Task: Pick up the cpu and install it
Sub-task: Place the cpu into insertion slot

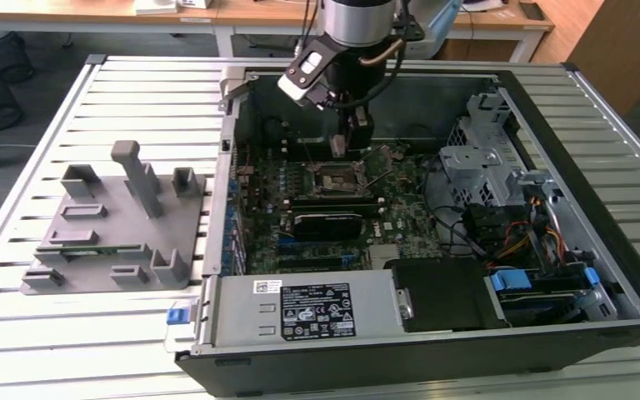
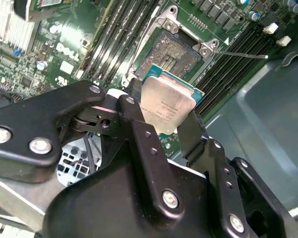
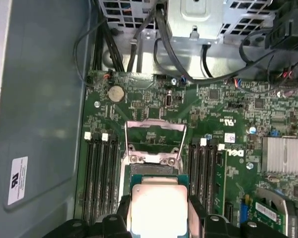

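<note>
My gripper (image 1: 347,147) hangs inside the open computer case (image 1: 587,217), just over the motherboard. It is shut on the cpu (image 2: 167,105), a flat square chip with a silver top and a thin green edge, pinched by two opposite edges between black fingers (image 2: 135,119). In the first wrist view the cpu (image 3: 159,206) sits between the fingertips (image 3: 194,214), a short way off the open cpu socket (image 3: 154,141). The socket (image 2: 173,53) lies bare on the green board, its thin lever (image 2: 243,55) swung out. In the exterior view the socket (image 1: 337,177) is directly under the gripper.
A grey plastic fixture (image 1: 120,225) with upright posts stands on the slatted table at the exterior view's left. Inside the case are memory slots (image 3: 99,168), a finned heatsink (image 3: 283,154), a black block (image 1: 326,223), a power supply (image 1: 303,310), a drive cage (image 1: 487,158) and loose cables (image 3: 139,44).
</note>
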`<state>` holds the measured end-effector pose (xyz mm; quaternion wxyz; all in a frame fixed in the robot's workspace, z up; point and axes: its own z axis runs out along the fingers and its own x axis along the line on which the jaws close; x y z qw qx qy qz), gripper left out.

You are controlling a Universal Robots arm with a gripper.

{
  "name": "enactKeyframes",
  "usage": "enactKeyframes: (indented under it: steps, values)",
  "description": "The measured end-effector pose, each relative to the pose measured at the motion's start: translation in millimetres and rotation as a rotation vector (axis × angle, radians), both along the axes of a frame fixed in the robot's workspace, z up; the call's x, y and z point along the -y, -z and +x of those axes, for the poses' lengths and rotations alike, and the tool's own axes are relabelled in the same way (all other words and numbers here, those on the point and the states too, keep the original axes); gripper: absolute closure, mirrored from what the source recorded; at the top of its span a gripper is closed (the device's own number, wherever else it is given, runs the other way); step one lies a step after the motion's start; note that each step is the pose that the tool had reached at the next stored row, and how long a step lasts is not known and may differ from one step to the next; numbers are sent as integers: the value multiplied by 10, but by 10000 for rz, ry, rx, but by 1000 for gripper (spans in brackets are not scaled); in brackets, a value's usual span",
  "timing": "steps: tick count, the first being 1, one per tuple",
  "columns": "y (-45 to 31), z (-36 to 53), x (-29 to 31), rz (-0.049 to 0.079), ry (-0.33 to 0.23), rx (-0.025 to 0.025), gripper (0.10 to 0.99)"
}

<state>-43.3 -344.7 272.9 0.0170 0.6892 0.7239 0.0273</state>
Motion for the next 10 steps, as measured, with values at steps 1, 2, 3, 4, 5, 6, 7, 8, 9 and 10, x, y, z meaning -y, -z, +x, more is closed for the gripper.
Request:
enactKeyframes:
  steps: [1,2,3,4,5,6,7,8,9,10]
  values:
    - [18,-3,-6,1,17,1,553]
    - [38,-6,-14,1,31,0,553]
    - [56,-6,-21,0,36,1,553]
    - [74,-6,-27,1,37,0,553]
    - [92,-7,-31,1,37,0,553]
    - [110,-7,-34,1,37,0,553]
    - [128,-8,-34,0,38,0,553]
    - [145,-11,-34,0,41,0,553]
    - [164,-12,-34,1,42,0,553]
    - [182,-14,-34,2,44,1,553]
